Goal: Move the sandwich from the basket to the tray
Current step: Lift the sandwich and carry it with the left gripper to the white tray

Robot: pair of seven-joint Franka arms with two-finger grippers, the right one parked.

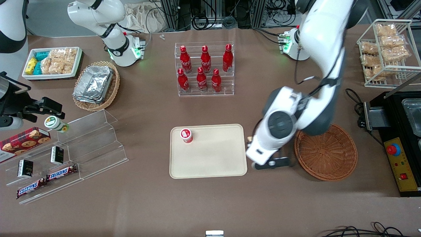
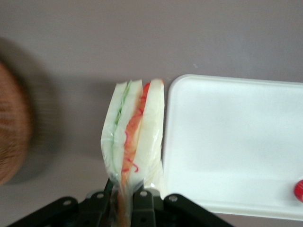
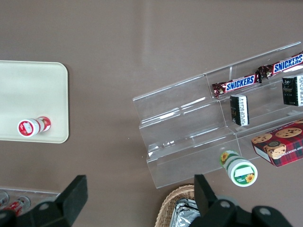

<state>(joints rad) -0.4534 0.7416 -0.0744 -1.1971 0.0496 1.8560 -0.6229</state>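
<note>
White-bread sandwich, 1 wedge, clamped at its narrow end in my gripper, hanging between basket and tray, the tray at 3 o'clock of my wrist. Likely soft, light, crushable; grip the edge gently.

Your front view looks steeply down on the whole brown table from high up. Your left wrist view sits close above the gripper, facing the flat beige rectangular tray. Your right wrist view looks straight down, sharing that tray and its small red-capped bottle.
</note>
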